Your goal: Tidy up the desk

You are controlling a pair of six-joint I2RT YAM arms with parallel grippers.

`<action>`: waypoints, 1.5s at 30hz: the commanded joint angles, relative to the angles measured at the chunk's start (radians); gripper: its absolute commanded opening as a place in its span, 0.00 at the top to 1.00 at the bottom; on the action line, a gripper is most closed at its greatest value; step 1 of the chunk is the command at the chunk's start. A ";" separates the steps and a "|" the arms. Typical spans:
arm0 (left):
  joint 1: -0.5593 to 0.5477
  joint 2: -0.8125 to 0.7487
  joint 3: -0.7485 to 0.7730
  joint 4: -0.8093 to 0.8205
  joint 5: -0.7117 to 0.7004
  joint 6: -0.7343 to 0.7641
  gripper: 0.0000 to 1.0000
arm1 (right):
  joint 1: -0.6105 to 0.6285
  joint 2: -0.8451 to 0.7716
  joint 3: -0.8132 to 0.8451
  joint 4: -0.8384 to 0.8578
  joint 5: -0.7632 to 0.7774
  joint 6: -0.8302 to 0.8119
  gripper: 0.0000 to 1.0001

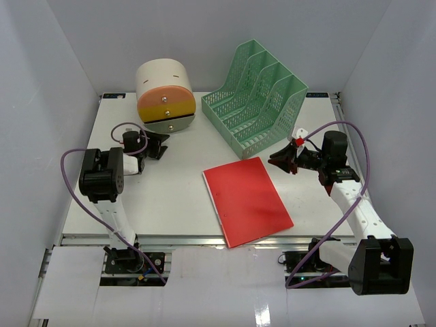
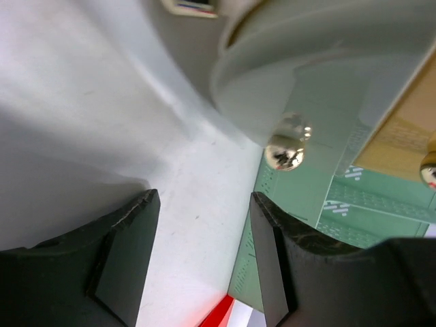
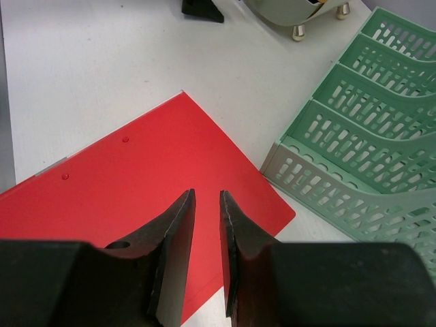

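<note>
The desk [image 1: 170,197] is a white tabletop with a metal rail along its front. A red folder [image 1: 247,199] lies flat on it, right of centre. My left gripper [image 1: 158,146] is open and empty, low over the desk just in front of the beige round drawer box [image 1: 165,95]. The left wrist view shows the gripper [image 2: 201,197] below the box's grey drawer front and its metal knob [image 2: 289,143]. My right gripper [image 1: 278,160] hovers over the folder's far right corner [image 3: 204,157]. In the right wrist view the gripper [image 3: 207,194] is nearly together, with nothing between its jaws.
A green mesh file rack [image 1: 259,99] stands at the back right, its near corner [image 3: 354,157] close to the folder and my right gripper. White walls enclose the desk on the left, back and right. Purple cables loop off both arms.
</note>
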 commanded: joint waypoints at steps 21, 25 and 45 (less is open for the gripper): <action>-0.058 0.022 0.193 -0.184 -0.196 -0.159 0.30 | -0.018 0.000 0.004 0.006 -0.006 0.000 0.72; -0.057 0.016 0.188 -0.182 -0.197 -0.155 0.30 | -0.022 -0.004 0.004 0.006 -0.010 0.002 0.72; -0.003 0.005 0.196 -0.192 -0.226 -0.194 0.02 | -0.043 -0.009 0.002 0.009 -0.023 0.008 0.72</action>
